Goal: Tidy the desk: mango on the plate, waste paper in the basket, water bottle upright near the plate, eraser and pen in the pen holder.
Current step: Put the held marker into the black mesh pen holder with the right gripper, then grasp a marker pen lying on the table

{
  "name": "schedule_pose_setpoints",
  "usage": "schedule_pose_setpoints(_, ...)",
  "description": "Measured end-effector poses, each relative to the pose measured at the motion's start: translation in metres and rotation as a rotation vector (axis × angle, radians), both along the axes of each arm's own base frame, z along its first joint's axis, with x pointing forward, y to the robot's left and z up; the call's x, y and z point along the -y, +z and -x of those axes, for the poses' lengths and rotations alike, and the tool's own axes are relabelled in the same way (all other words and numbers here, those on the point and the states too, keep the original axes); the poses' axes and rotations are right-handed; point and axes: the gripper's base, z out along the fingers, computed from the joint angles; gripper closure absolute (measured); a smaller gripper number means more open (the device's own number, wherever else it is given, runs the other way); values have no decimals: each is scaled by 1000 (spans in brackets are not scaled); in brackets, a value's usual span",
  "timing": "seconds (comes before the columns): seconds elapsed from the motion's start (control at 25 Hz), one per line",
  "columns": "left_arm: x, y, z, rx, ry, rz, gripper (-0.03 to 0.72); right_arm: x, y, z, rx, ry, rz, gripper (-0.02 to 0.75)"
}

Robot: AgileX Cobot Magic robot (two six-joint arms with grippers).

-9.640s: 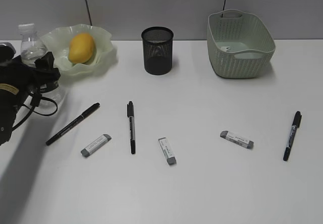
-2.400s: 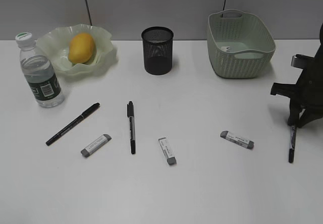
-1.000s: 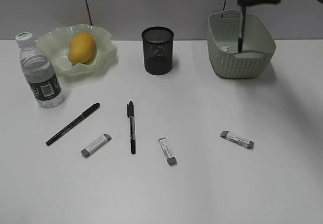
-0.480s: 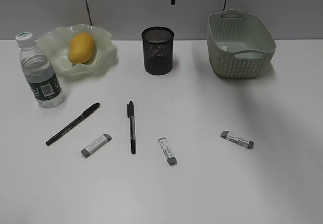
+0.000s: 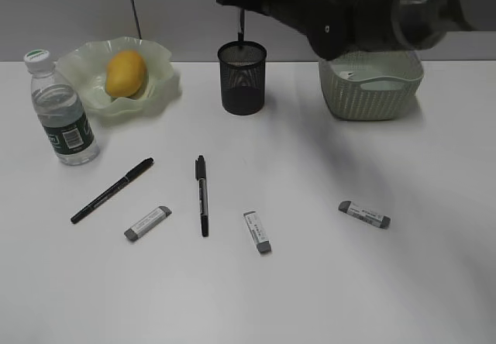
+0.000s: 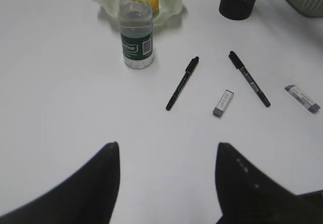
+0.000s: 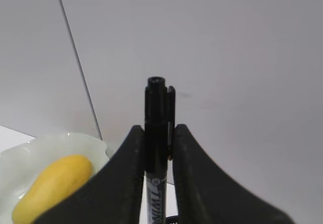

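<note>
My right gripper (image 5: 241,5) is shut on a black pen (image 5: 240,30) that hangs upright, its lower end at the rim of the black mesh pen holder (image 5: 242,80). The right wrist view shows the jaws (image 7: 156,138) clamped on the pen (image 7: 156,105). The mango (image 5: 124,73) lies in the wavy green plate (image 5: 161,80). The water bottle (image 5: 62,119) stands upright beside the plate. Two pens (image 5: 112,190) (image 5: 201,197) and three erasers (image 5: 147,223) (image 5: 257,232) (image 5: 364,215) lie on the desk. My left gripper (image 6: 166,151) is open and empty above bare desk. I cannot make out the waste paper.
The green woven-look basket (image 5: 372,88) stands at the back right, partly behind my right arm. A grey wall runs close behind the desk. The left wrist view shows the bottle (image 6: 136,37), two pens (image 6: 182,82) (image 6: 250,78) and two erasers (image 6: 223,103).
My right gripper lifted the pen from the desk's right side, carried it left past the basket, and now holds it over the pen holder. The left arm left the upright bottle and withdrew.
</note>
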Motion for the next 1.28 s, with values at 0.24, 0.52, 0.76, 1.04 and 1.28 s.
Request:
schedule_pose_setpoints(0.24,0,0,0,0,0,0,234,-3,-34,-5,-25,-2,19,535)
schedule_pose_setpoints(0.52,0,0,0,0,0,0,234,-3,-41,-6,-36,-2,28,317)
schedule_pose_setpoints(0.76,0,0,0,0,0,0,234,0,-24,1,-143,8,81,288)
schedule_pose_setpoints(1.04,0,0,0,0,0,0,234,17,24,37,-481,39,265,288)
schedule_pose_setpoints(1.28,0,0,0,0,0,0,234,38,47,80,-791,101,499,288)
